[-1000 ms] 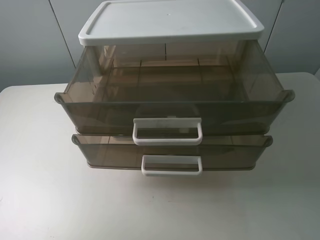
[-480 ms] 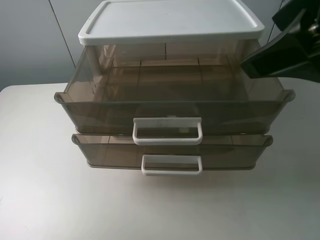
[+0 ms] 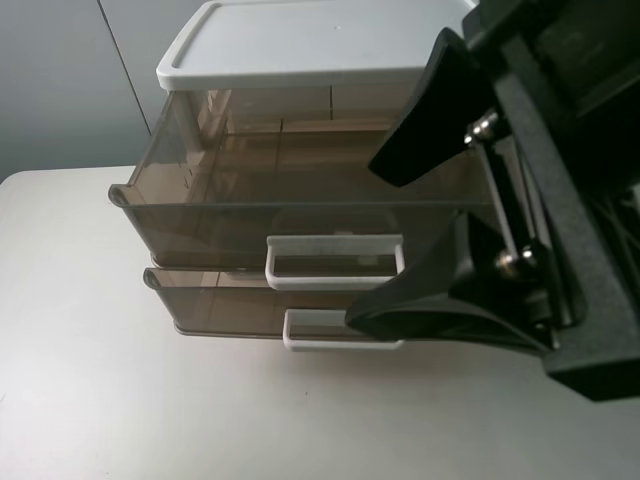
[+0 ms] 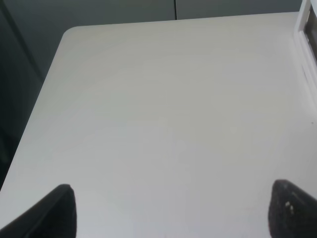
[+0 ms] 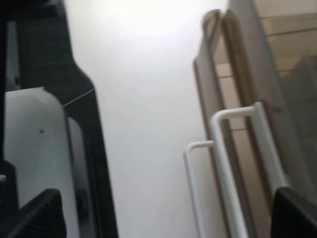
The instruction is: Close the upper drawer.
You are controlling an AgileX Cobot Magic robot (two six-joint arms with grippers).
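Right gripper (image 3: 363, 246): swung in from the far right; I held its jaws spread wide, short of the upper drawer (image 3: 200, 222). Drawer: sat pulled out at centre, awaiting my push.

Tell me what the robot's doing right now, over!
Right gripper open, near the upper drawer, holding nothing. Left gripper open over the table. Upper drawer pulled out, not yet closed. Nothing seen blocking it.
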